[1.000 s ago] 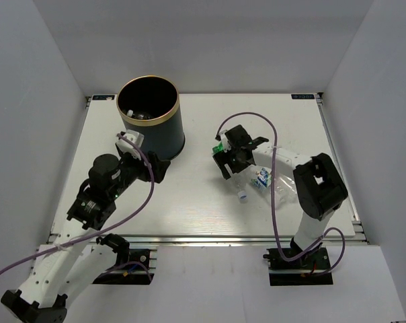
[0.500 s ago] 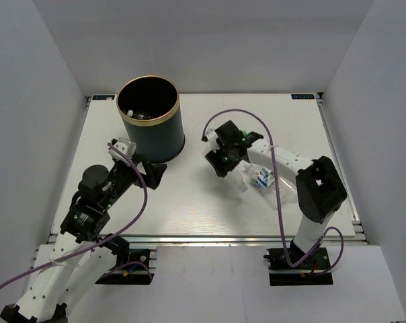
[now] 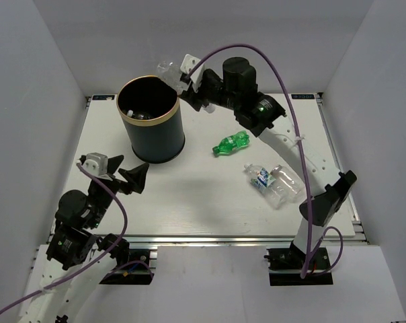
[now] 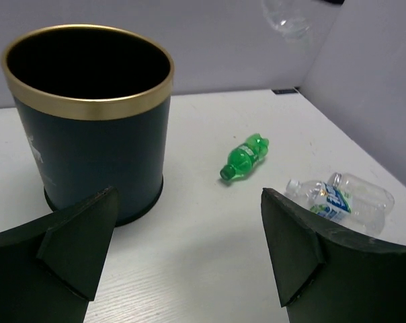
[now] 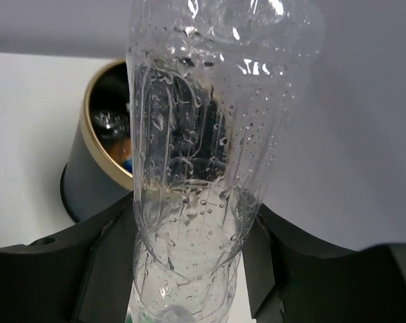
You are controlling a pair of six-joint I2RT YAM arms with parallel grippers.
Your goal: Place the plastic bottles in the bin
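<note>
The bin [image 3: 159, 138] stands upright far left on the white surface [image 3: 189, 195]. The right pincer [image 5: 193, 235] is clamped on a clear bottle [image 5: 203, 134] raised by the bin's far rim. The left pincer [image 3: 126, 170] hangs spread apart and empty. A green bottle [image 3: 231, 144] and two clear bottles [image 3: 260, 176] lie to the right.

Robot lab cell: white table [image 3: 189, 198] within plain grey walls [image 3: 89, 40]

Top cam: high behind bases [image 3: 287, 259], looks down on whole table [image 3: 189, 195]. Left wrist: low at 7 o'clock, faces 1 o'clock; shares bin [image 4: 89, 155], green bottle [image 4: 245, 156] with top. Right wrist: tight on clear bottle [image 5: 196, 168], bin below at 11 o'clock.
</note>
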